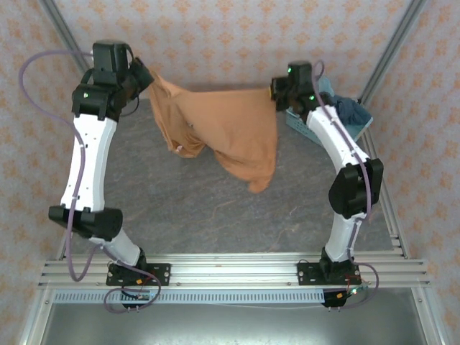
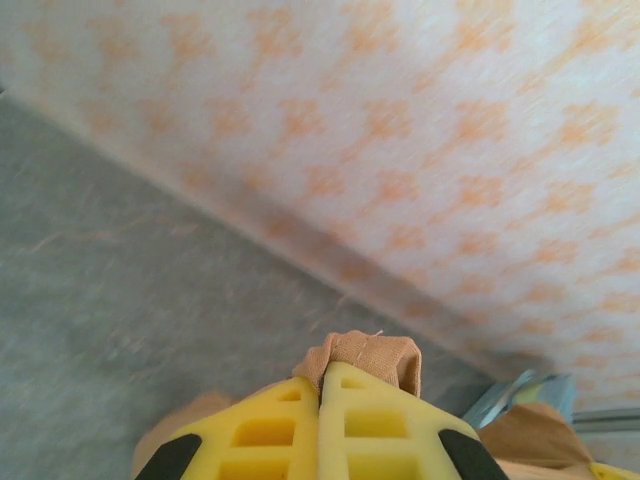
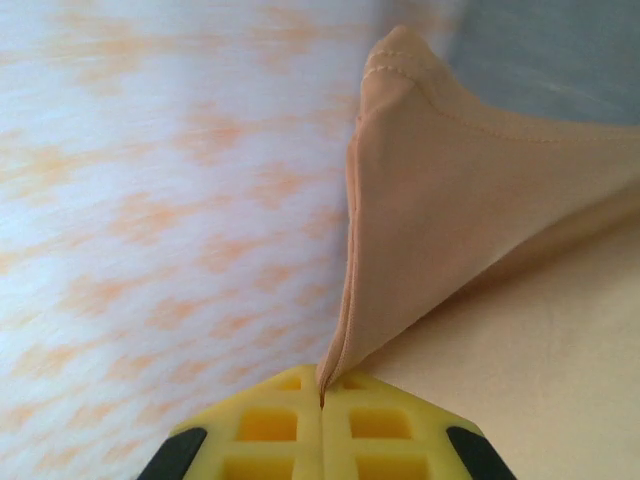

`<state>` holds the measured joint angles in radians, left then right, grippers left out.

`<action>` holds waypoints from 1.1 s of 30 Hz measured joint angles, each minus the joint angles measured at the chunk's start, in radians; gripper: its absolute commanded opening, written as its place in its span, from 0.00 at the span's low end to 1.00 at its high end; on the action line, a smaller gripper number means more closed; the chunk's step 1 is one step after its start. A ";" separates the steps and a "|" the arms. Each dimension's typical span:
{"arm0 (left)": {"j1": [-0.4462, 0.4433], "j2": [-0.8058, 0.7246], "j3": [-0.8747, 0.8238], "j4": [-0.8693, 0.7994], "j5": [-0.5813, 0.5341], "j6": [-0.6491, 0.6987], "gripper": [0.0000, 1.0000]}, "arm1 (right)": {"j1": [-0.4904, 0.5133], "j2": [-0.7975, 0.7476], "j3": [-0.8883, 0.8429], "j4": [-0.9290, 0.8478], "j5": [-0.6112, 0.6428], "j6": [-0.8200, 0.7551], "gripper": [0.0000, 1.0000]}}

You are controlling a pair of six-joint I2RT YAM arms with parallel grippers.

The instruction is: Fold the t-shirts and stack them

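Left gripper [image 1: 146,77] and right gripper [image 1: 276,88] are each clamped on an upper edge of the orange-tan t-shirt [image 1: 230,126]. It hangs between and below them. The cloth looks light, limp and sturdy. Hold it at hems or corners, since mid-panel grips would likely bunch it.

Item: orange-tan t-shirt [image 1: 230,126], unfolded, hanging in the air above the grey table [image 1: 187,208]. Its upper edge is stretching between the left gripper [image 1: 147,77] and the right gripper [image 1: 275,88], each pinching a corner, while the body is sagging in loose folds and drooping lowest toward the right. Item: dusty blue t-shirt [image 1: 352,110], crumpled, lying heaped in the basket [image 1: 298,123] at the far right.
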<state>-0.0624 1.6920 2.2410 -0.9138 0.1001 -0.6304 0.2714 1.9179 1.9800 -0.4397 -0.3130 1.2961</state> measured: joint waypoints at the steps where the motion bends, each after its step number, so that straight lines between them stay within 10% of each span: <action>1: 0.006 0.037 0.072 -0.001 0.012 0.004 0.00 | -0.005 0.019 0.092 -0.032 0.006 -0.045 0.00; 9: 0.051 0.106 0.344 0.001 0.099 0.024 0.00 | -0.008 0.004 0.454 -0.255 0.087 -0.322 0.00; 24: -0.142 -0.654 -1.115 0.011 0.102 -0.089 0.00 | 0.060 -0.752 -1.133 -0.264 0.016 -0.259 0.01; 33: -0.226 -0.628 -1.447 0.050 0.129 -0.180 0.00 | 0.041 -0.668 -1.325 -0.297 -0.074 -0.280 0.56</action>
<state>-0.2882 1.0637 0.7937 -0.8639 0.2291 -0.8108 0.3122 1.2499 0.6548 -0.7364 -0.3866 1.0161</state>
